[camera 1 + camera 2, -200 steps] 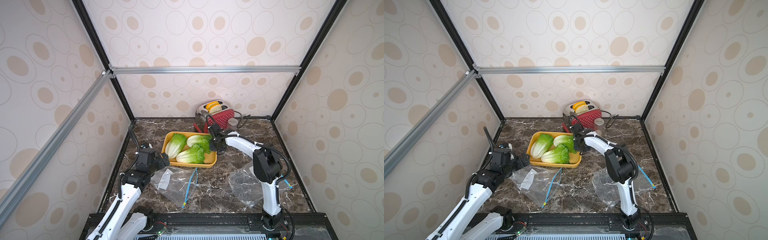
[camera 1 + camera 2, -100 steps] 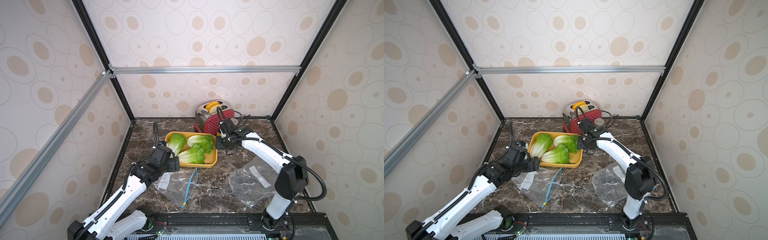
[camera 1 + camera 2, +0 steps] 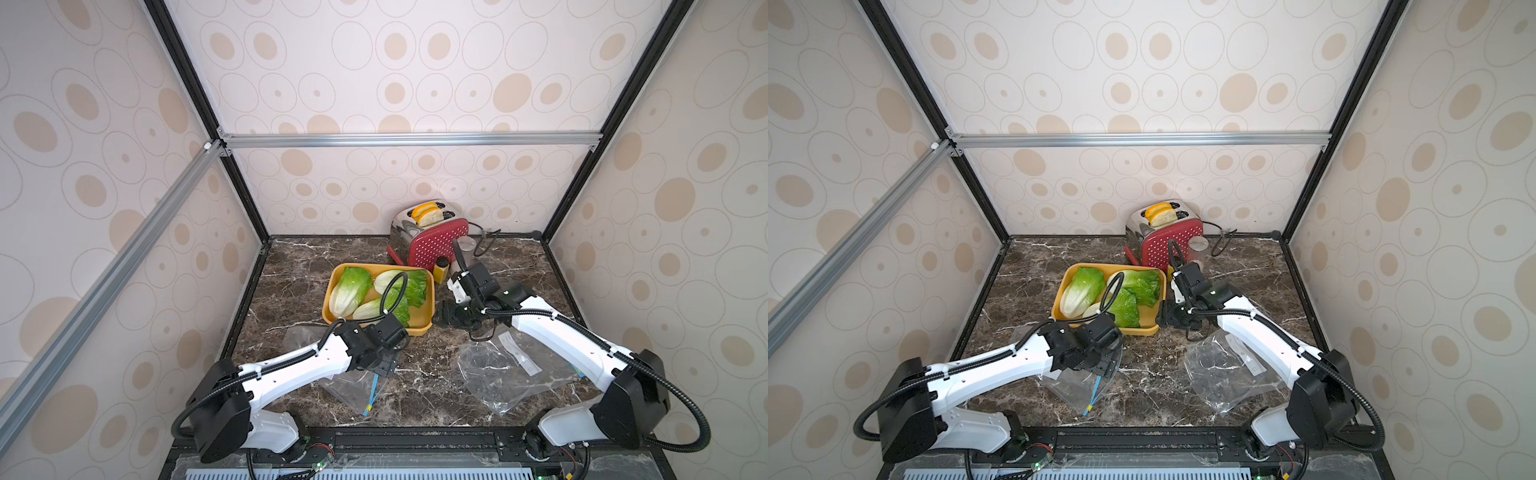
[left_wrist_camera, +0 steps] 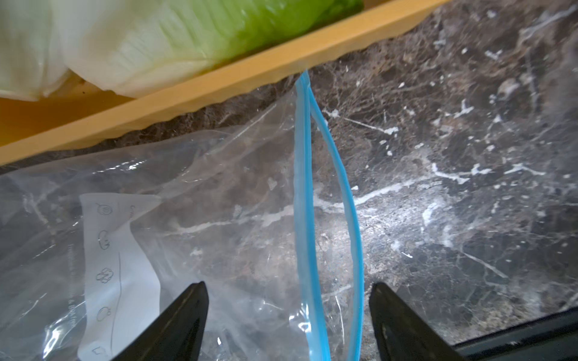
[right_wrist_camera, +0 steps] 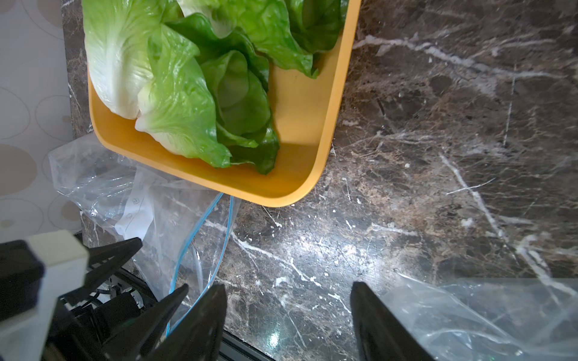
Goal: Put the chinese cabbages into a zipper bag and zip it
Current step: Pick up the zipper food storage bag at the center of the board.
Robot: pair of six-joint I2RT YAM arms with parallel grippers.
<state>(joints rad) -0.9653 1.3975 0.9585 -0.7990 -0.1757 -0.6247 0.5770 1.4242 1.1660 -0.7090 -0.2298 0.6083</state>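
Note:
Three chinese cabbages (image 3: 349,291) (image 3: 409,286) (image 3: 388,309) lie in a yellow tray (image 3: 417,331), also seen in a top view (image 3: 1081,291). A clear zipper bag (image 3: 353,386) with a blue zip edge (image 4: 305,187) lies flat in front of the tray, its mouth slightly parted. My left gripper (image 4: 287,287) (image 3: 384,366) hovers open over the bag's mouth, and both blue strips run between its jaws. Right of the tray's front corner, my right gripper (image 5: 287,286) (image 3: 441,318) is open above bare marble, holding nothing.
A second clear bag (image 3: 498,374) (image 5: 484,315) lies at the front right under the right arm. A red toaster (image 3: 432,245) with bread, a small bottle (image 3: 441,267) and a glass jar (image 3: 468,245) stand behind the tray. Patterned walls close in three sides.
My left gripper swung right and forward, from beside the tray to over the bag's mouth, its jaws narrowing a little. The right gripper left the tray's far right edge, came forward and opened.

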